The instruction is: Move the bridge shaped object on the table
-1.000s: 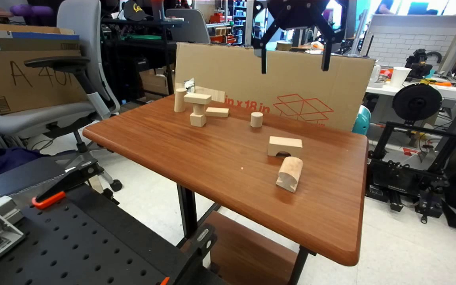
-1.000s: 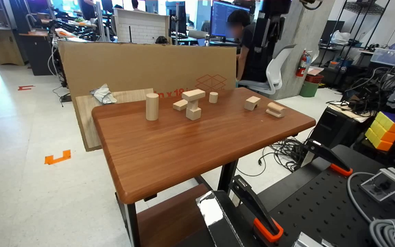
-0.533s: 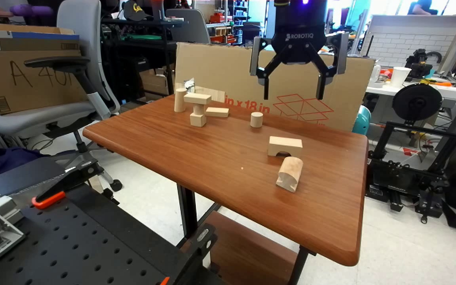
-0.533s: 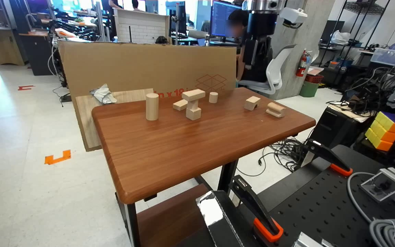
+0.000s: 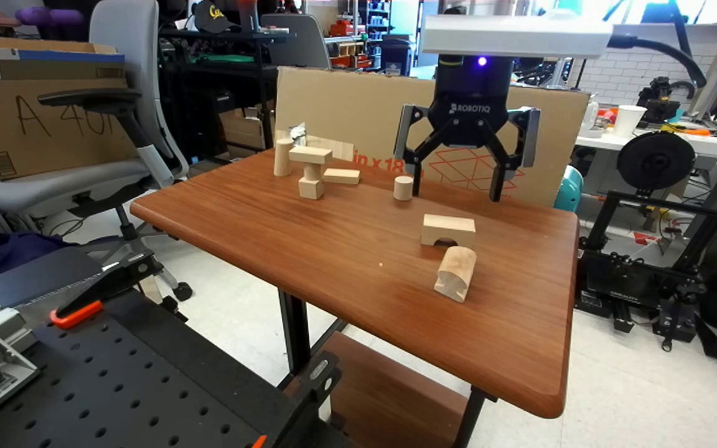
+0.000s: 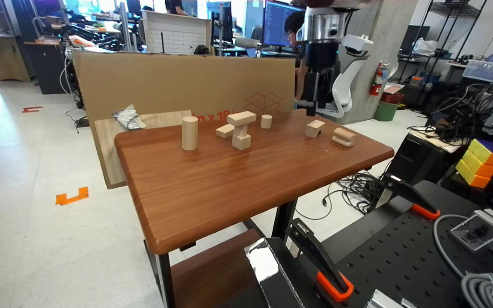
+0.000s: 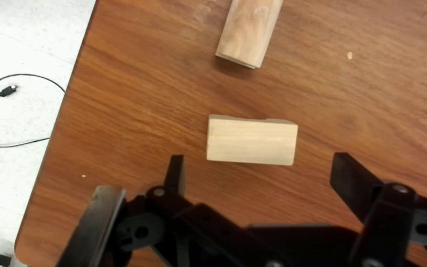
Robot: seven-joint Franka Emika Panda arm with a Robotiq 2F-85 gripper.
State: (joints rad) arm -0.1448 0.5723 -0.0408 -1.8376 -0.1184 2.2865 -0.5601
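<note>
The bridge shaped object [image 5: 448, 229] is a pale wood block standing on the reddish-brown table [image 5: 346, 249], its arch notch facing down. It also shows in an exterior view [image 6: 314, 128] and from above in the wrist view [image 7: 252, 141]. My gripper [image 5: 455, 196] is open and empty, pointing down above the table, higher than the block and apart from it; it shows also in an exterior view [image 6: 316, 110]. In the wrist view the fingertips [image 7: 259, 155] are spread wider than the block's length, one to each side of it in the picture. The notch is mostly hidden there.
A round-topped block [image 5: 456, 272] lies close to the bridge block, also in the wrist view [image 7: 250, 33]. A short cylinder [image 5: 403, 188], a stack topped by a plank [image 5: 310, 154], a flat block [image 5: 342, 177] and a tall cylinder [image 6: 190, 133] stand farther along. A cardboard sheet [image 5: 371, 106] borders the table.
My gripper has come down from the top of both exterior views to lower above the table, staying open. The white lamp-like bar has entered one picture's top. The blocks have not moved.
</note>
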